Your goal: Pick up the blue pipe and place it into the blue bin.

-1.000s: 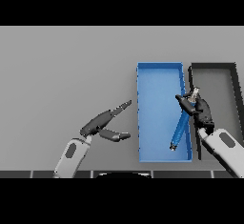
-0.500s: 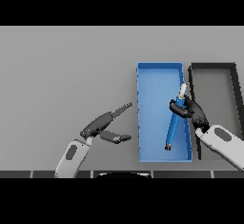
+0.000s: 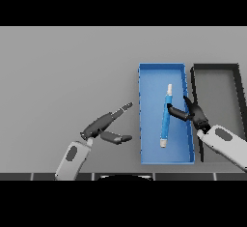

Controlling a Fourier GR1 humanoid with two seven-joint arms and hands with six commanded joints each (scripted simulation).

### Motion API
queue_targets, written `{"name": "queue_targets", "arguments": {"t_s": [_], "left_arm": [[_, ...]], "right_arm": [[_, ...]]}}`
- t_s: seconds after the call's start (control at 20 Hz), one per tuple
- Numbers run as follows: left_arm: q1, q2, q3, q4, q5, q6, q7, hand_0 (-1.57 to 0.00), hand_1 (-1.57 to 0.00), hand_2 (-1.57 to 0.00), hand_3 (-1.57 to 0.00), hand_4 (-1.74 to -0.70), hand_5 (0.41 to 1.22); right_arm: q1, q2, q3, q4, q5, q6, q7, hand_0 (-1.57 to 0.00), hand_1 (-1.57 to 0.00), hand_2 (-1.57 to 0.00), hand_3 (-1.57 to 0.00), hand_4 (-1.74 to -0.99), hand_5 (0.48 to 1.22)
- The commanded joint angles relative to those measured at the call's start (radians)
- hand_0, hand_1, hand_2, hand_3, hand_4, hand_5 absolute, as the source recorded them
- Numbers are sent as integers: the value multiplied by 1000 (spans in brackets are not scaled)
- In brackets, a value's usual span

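The blue pipe point(image 3: 165, 120), with pale ends, lies lengthwise on the floor of the blue bin point(image 3: 149, 153), slightly tilted. My right hand point(image 3: 194, 113) hovers over the bin's right wall with its fingers spread and straight. Its thumb reaches left to the pipe's upper half, touching it or just beside it. My left hand point(image 3: 102, 124) rests open over the table left of the bin, fingers pointing toward the bin, thumb below them.
A dark grey bin point(image 3: 235, 83) stands directly right of the blue bin, their long walls side by side. My right forearm crosses the dark bin's near part. Bare grey table point(image 3: 62, 76) stretches left and behind.
The pipe has gone from my right hand's grasp to lying in the blue bin, shifted left. The right hand's fingers have opened. The left hand has barely moved.
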Motion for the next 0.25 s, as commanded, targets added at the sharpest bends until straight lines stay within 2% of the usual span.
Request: {"name": "queue_targets", "arguments": {"t_s": [0.0, 0.05, 0.2], "left_arm": [[4, 1, -2, 9, -4, -1, -11, 1, 1, 1, 1, -885, 431], [4, 6, 2, 9, -2, -3, -11, 1, 1, 1, 1, -885, 431], [-3, 7, 6, 16, 1, -6, -20, 1, 1, 1, 1, -885, 431]], "right_arm": [[-2, 0, 2, -7, -5, -2, 14, -6, -5, -5, -3, -1022, 661], [-10, -8, -1, -10, -10, 4, 30, -6, -5, -5, -3, -1022, 658], [-17, -7, 9, -12, -11, 0, 27, -6, -5, -5, -3, -1022, 643]]}}
